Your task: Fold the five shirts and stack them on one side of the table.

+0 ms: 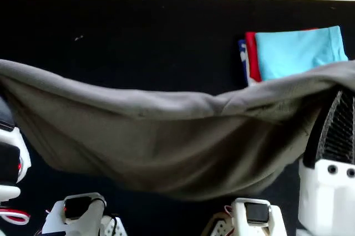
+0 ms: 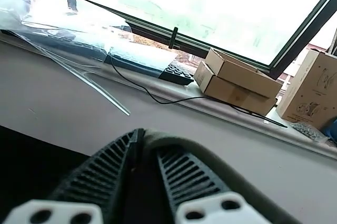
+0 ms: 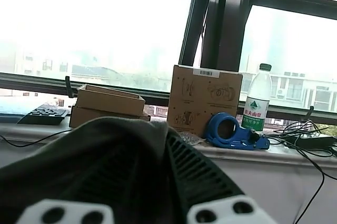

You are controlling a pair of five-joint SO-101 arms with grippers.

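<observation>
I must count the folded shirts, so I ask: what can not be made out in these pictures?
- High view: the grey fabric shirt, hanging stretched in the air, hides the black table beneath it.
- High view: under the light blue folded shirt, the red folded shirt shows its edge only; the stack's count is uncertain.
- High view: the picture's edges cut off the grey shirt's ends.

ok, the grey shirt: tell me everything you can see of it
The grey shirt looks like a soft, matte knit. It is unfolded, stretched wide above the black table and sagging in the middle. The left gripper and right gripper each pinch one end, with fabric draped over them. Whether its low edge touches the table can't be told.
</observation>
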